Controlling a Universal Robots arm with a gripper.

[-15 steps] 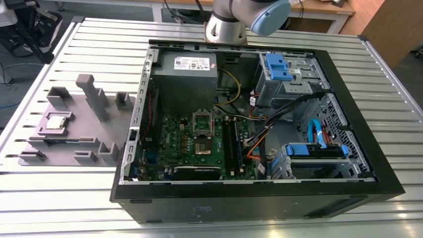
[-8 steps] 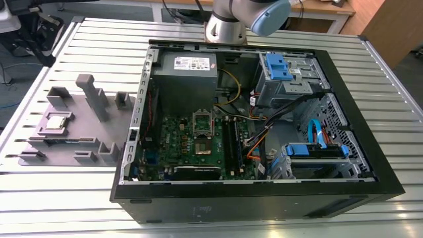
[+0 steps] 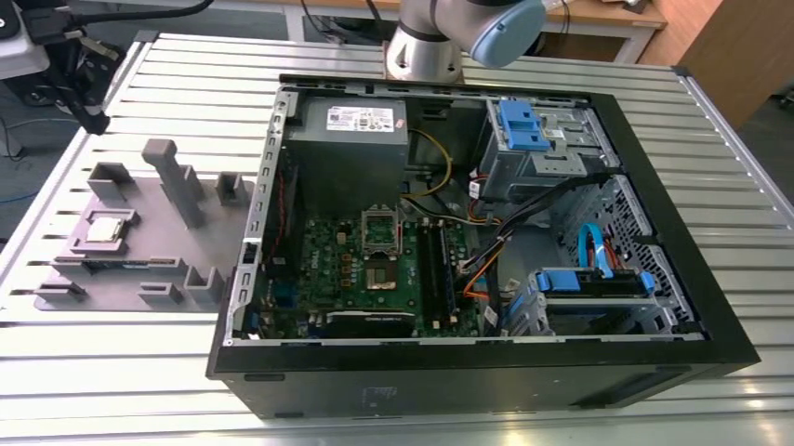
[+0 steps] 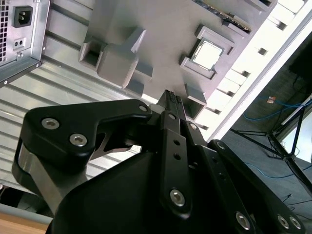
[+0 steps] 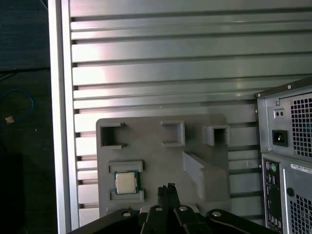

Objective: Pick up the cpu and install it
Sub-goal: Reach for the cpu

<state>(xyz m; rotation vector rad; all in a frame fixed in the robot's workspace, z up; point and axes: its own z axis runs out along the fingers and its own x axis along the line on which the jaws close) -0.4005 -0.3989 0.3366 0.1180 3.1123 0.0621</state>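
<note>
An open black computer case point(image 3: 496, 372) is laid on its side on the slatted metal bench point(image 3: 125, 390), and a green motherboard point(image 3: 372, 269) is seen inside it. Just beside the case, on the exterior view's left, a grey fixture plate point(image 3: 162, 243) is set, with the cpu point(image 3: 107, 229) seated in one of its recesses.

Bench point(image 3: 149, 390) carries everything. Open computer case point(image 3: 496, 376) at centre and exterior view's right. Fixture plate point(image 3: 155, 255) just beside it, at exterior view's left. Cpu point(image 3: 107, 229) sits in pocket on plate, left part. Motherboard point(image 3: 335, 265) lies inside case, left half. Power supply point(image 3: 353, 125) behind it, far end. Drive cage point(image 3: 534, 139) far right. Tool point(image 5: 166, 191) over plate's edge, near cpu, apart from it.
</note>
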